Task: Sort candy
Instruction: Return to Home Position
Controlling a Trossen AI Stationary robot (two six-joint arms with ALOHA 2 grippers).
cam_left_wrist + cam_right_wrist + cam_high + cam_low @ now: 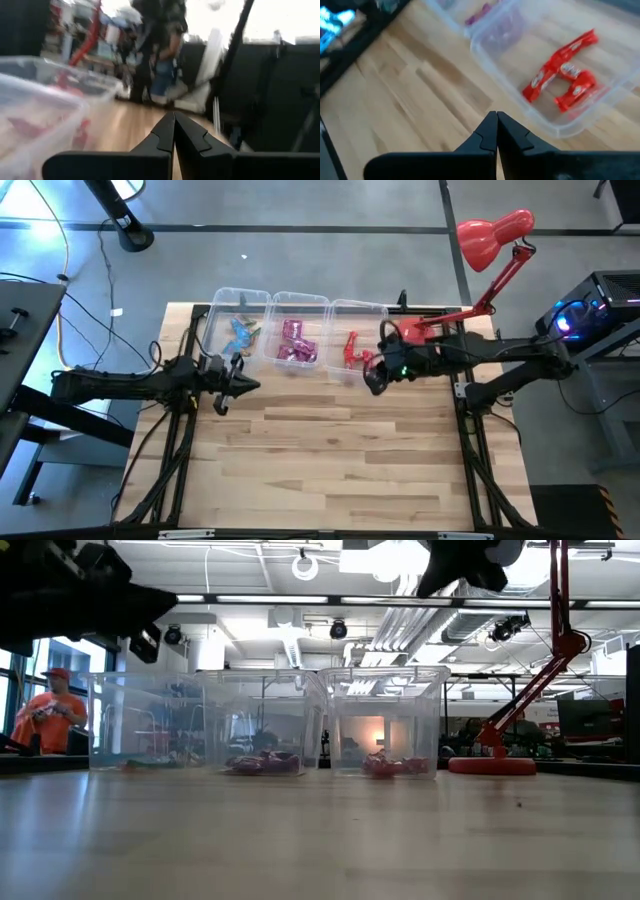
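Three clear bins stand in a row at the table's far edge. The left bin (238,325) holds light blue candy (241,335), the middle bin (296,330) purple-pink candy (297,345), the right bin (352,340) red candy (352,350), which also shows in the right wrist view (565,75). My left gripper (252,386) is shut and empty, in front of the left bin. My right gripper (374,385) is shut and empty, at the right bin's near right corner; its tips (496,120) point down at the table.
A red desk lamp (490,235) stands by its base (425,330) at the table's far right corner, its arm reaching over the right edge. The wood tabletop (330,450) in front of the bins is bare. A person in orange (50,710) is in the room beyond.
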